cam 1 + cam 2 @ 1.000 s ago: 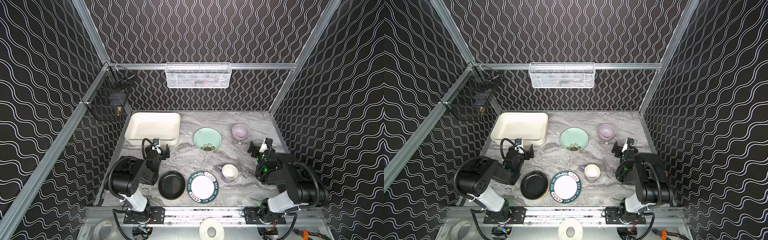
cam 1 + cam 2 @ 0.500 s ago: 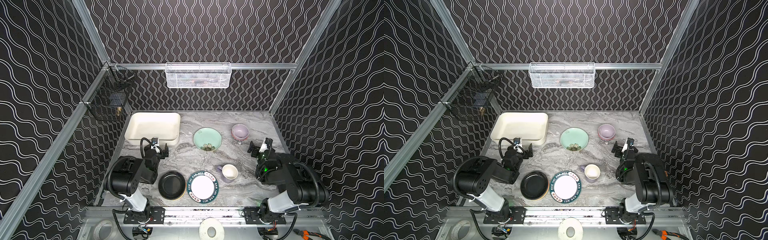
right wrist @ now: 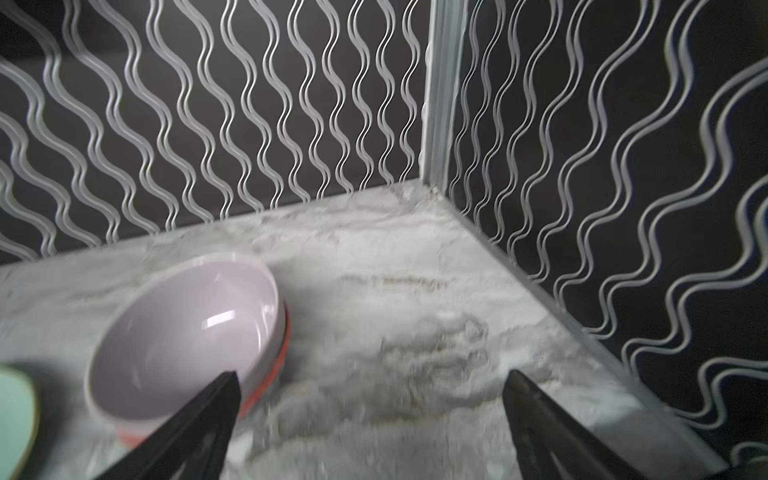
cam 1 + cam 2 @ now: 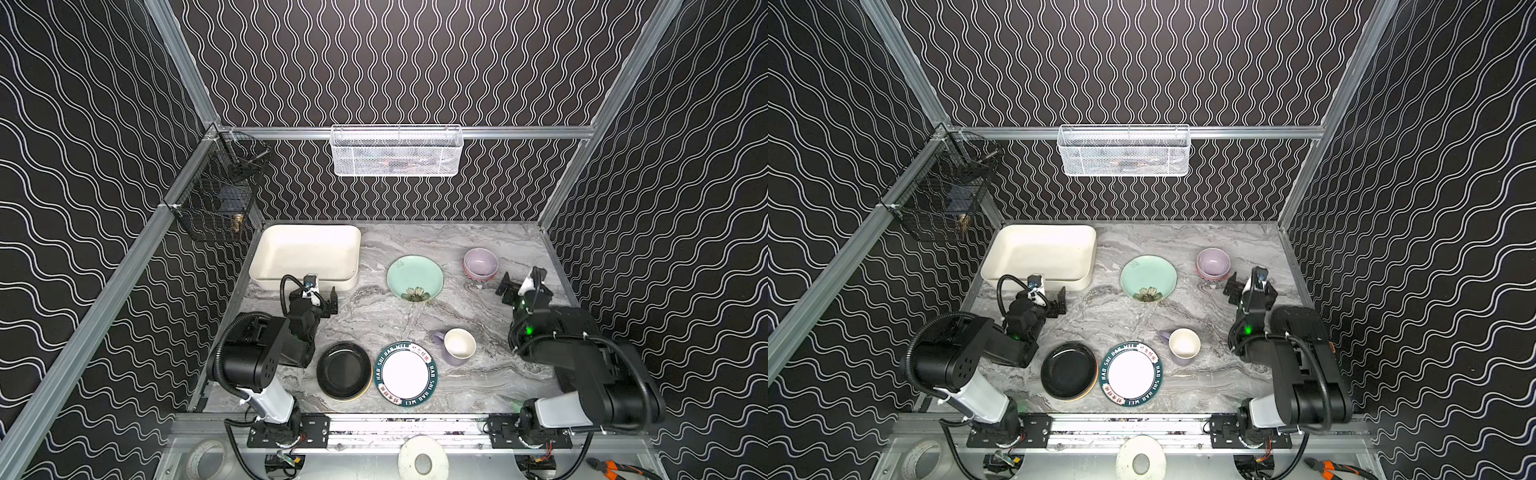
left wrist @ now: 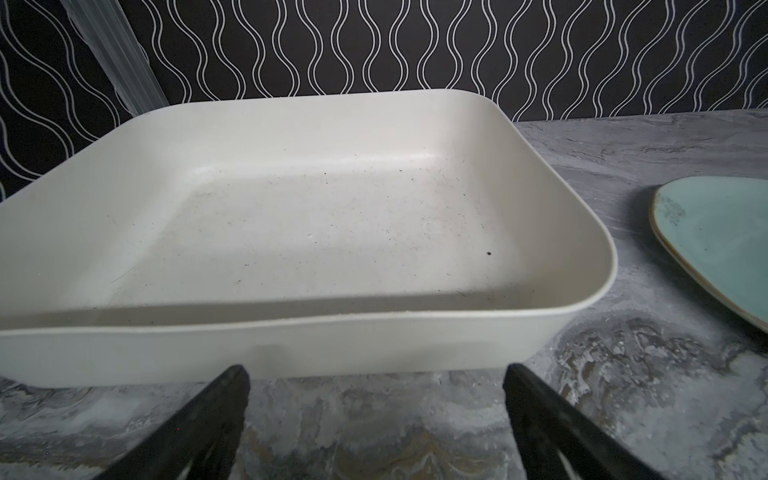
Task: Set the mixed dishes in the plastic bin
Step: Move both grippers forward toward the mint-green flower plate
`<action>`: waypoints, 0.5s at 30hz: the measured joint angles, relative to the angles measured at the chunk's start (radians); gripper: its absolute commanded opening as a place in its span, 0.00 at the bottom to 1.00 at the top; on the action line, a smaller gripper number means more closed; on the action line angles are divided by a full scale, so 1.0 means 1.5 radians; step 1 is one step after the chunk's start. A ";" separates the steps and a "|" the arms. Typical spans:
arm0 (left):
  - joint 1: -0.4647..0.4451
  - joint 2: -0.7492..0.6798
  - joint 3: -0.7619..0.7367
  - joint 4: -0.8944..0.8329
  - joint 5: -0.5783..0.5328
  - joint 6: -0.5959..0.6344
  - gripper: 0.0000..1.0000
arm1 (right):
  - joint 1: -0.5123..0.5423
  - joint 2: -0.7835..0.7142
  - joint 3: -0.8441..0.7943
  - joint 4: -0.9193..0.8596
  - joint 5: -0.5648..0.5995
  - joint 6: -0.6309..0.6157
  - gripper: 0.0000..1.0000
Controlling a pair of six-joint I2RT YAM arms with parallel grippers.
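The plastic bin (image 4: 305,253) sat empty at the worktop's (image 4: 415,241) far left, every dish outside it. The mint-green plate (image 4: 414,277) lay just right of it, the lavender bowl (image 4: 481,262) at far right. The left gripper (image 5: 376,374) and right gripper (image 3: 372,376) stood wide, empty; the right should likely pinch the bowl's right rim.

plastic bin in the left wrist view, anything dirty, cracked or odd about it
Only minor grime: the plastic bin has small dark specks scattered over its floor. No crack shows, it sits flat on the table, and no dish is in it.
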 measured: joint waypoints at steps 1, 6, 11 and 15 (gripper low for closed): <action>0.000 -0.009 0.006 -0.019 0.005 0.000 0.99 | 0.003 -0.011 0.051 -0.055 0.023 0.017 0.99; -0.005 -0.075 0.097 -0.152 0.026 0.004 0.91 | 0.011 -0.016 0.217 -0.252 0.068 0.088 0.99; -0.029 -0.132 0.163 -0.274 0.053 0.000 0.99 | 0.031 0.039 0.357 -0.430 -0.013 0.122 0.99; -0.043 -0.148 0.228 -0.338 0.083 -0.050 0.99 | 0.046 0.090 0.445 -0.533 -0.125 0.152 0.99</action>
